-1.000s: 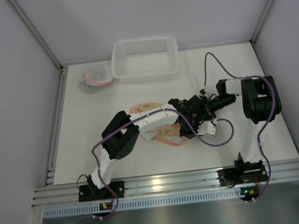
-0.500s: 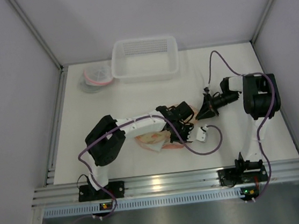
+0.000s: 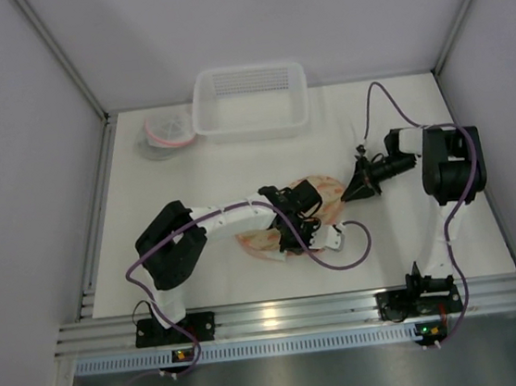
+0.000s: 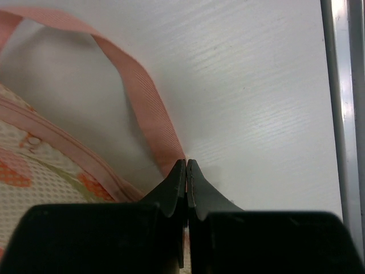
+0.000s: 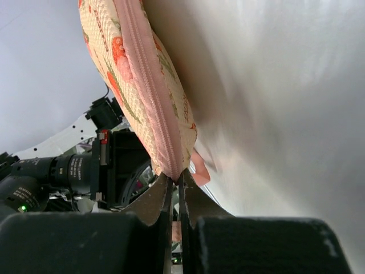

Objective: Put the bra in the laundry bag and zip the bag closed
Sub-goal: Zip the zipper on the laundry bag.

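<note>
White table (image 3: pixel 190 173) lies under everything, and on it, between my two arms, the floral mesh laundry bag (image 5: pixel 142 85) is drawn out lengthwise. I cannot see the bra on its own anywhere, so I judge it is inside the bag, though the mesh does not let me confirm that. The pink zip (image 5: pixel 149 97) looks closed along the run facing my right wrist, so I take this to be the zipping step, probably near its end. A pink ribbed strap (image 4: pixel 142 97) runs just beside the bag's edging, and my left gripper (image 4: pixel 186 165) is clamped on it. My right gripper (image 5: pixel 177 174) is pinched tight on the bag's corner, where the zip line ends. Next I need a steady counter-pull along the zip, and a check that the slider is fully home before either pinch lets go.
</note>
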Motion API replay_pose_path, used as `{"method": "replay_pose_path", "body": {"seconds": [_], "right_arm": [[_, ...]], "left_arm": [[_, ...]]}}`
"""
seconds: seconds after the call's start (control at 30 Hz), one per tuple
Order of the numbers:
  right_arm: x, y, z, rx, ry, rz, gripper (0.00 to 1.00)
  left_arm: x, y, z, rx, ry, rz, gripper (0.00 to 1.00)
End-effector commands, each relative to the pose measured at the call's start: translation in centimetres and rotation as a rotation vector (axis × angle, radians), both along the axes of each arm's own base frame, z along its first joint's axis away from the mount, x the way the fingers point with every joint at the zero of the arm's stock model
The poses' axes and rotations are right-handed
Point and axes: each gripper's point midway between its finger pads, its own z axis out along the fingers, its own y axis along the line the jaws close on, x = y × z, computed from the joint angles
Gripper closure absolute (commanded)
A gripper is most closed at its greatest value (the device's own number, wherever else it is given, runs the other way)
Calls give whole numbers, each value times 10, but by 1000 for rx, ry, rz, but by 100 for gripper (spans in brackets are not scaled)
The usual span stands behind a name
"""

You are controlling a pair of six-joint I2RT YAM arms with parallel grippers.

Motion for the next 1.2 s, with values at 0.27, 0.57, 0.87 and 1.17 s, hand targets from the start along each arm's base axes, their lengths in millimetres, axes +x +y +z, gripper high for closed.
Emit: {"method": "replay_pose_path", "body": {"seconds": [0.27, 0.57, 0.87, 1.17], "right_arm": [[22, -23, 37, -42, -174, -30, 26], [-7, -19, 84, -2, -216, -50, 26], [-44, -14, 76, -33, -292, -34, 21], [-52, -16, 86, -69, -350, 14, 5]], "left_arm": [[6, -13, 39, -29, 36, 54, 71], [33, -43, 137, -234, -38, 225, 48], [116, 33, 99, -150, 127, 742, 45], [196, 91, 56, -122, 167, 900, 43]]}}
